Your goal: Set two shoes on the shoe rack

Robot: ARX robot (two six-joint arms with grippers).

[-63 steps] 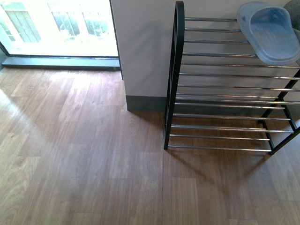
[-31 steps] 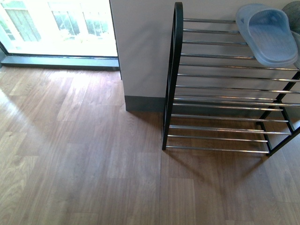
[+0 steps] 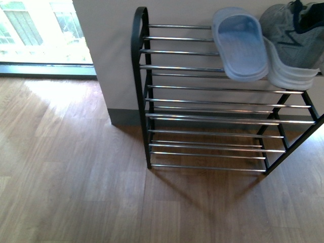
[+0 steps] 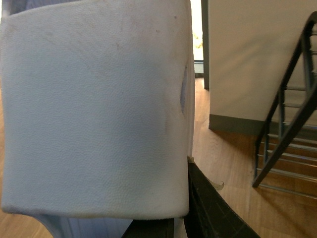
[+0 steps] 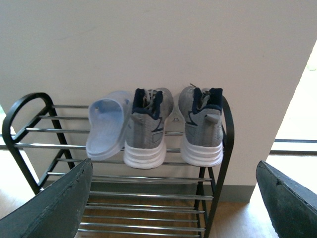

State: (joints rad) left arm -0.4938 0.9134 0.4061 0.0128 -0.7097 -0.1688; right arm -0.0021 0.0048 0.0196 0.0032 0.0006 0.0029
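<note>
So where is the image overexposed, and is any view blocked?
Front view: the window is blown out white, with glare on the wooden floor. Left wrist view: a pale blue slide fills most of the frame. Right wrist view: evenly lit, sharp.

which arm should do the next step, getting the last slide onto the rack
Left. Its pincer already holds a pale blue slide, which fills the left wrist view. The right pincer is open and empty, facing the rack, where one slide and two sneakers sit with bare bars beside the slide.

Glossy chrome rack bars (image 3: 202,88); matt rubber slide (image 3: 240,45); knit sneakers (image 5: 144,126).
</note>
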